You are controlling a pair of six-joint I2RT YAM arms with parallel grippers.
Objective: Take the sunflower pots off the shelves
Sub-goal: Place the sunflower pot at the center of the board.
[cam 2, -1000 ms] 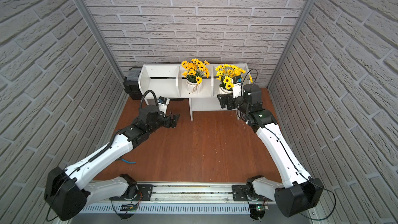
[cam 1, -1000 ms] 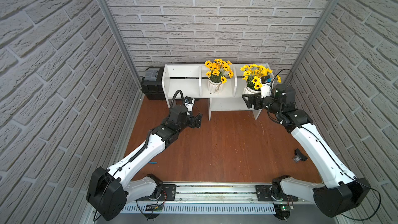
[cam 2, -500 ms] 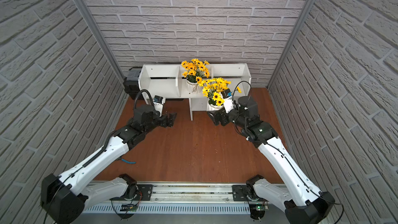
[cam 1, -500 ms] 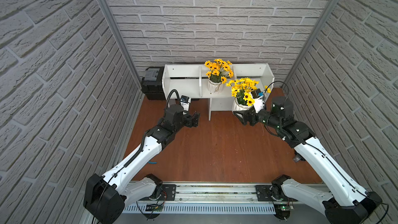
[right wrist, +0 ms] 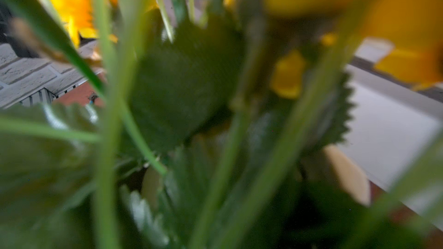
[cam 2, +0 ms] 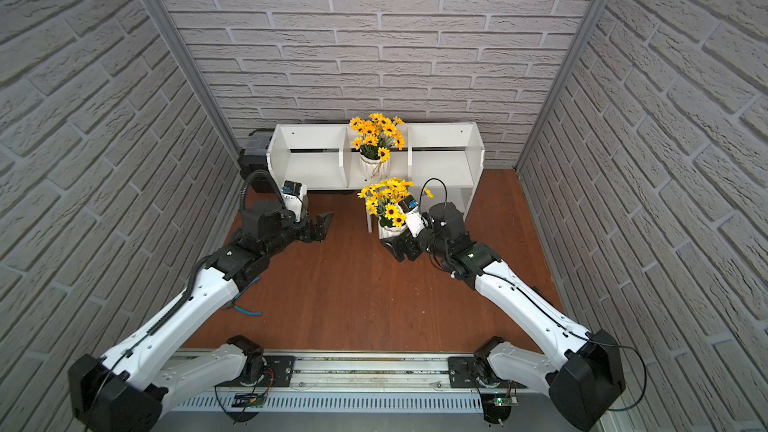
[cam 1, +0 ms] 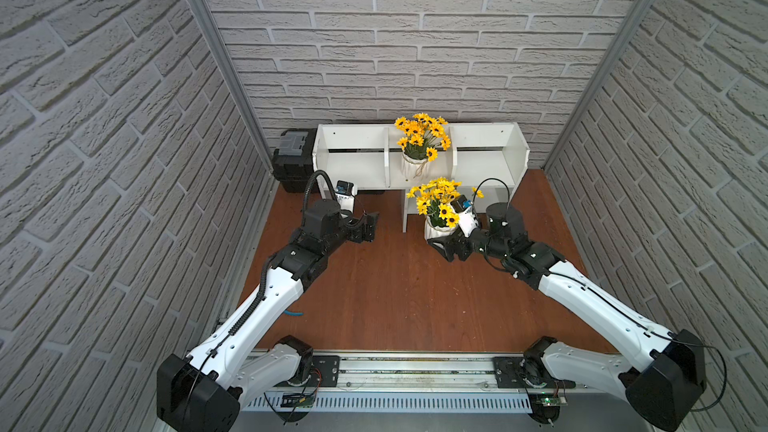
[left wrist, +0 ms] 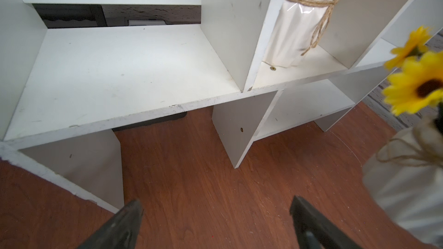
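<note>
Count: 2 sunflower pots, 1 shelf unit with 3 upper compartments.

Shelf pot (cam 1: pixel 415 166) stands upright in the middle compartment of the shelves (cam 1: pixel 353 168), upper centre of frame.

Held pot (cam 1: pixel 434 231) is off the shelves at mid-frame, just in front of the lower shelf. Right gripper (cam 1: pixel 445 246) is clamped on its lower body. It doesn't touch the floor (cam 1: pixel 395 292).

Left gripper (left wrist: pixel 215 209) has jaws spread, empty.

Handling guess: ceramic, so rigid, slick, chips easily; the bouquet makes it top-heavy. Grab the ribbed body, not the stems.

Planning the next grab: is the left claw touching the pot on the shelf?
Apart. In the left wrist view the left claw is open over bare wooden floor, the pot far beyond it on the shelf.
</note>
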